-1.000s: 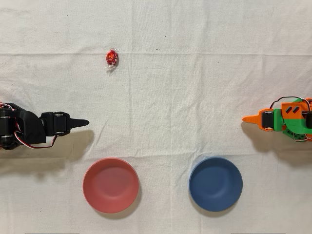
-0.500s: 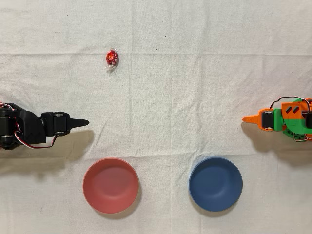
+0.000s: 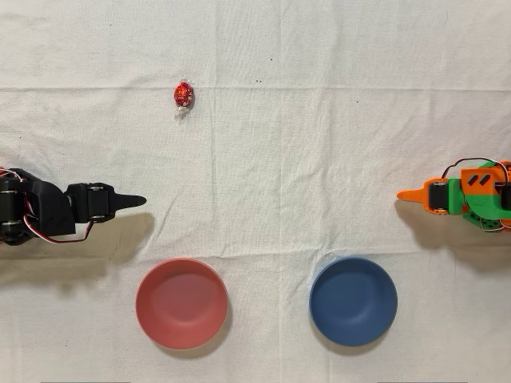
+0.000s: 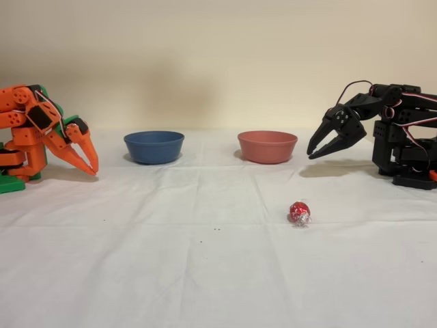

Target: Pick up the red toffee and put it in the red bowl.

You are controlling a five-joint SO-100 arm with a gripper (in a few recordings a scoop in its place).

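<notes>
1. The black arm's gripper point(image 4: 315, 151) hung above the cloth, folded back near its base, jaws slightly parted and holding nothing, apparently parked before any reach.
2. The toffee point(image 3: 183, 95) lay alone toward the far edge in the overhead view, well apart from both bowls.
3. The red bowl point(image 3: 181, 302) sat empty by the near edge, nearer the gripper than the blue bowl point(image 3: 353, 301).

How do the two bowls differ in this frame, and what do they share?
The red bowl is salmon-red; the blue bowl is dark blue. In the overhead view the red bowl sits left, nearer the gripper; the blue bowl sits right. Both are round, shallow, empty, upright and similar in size.
</notes>
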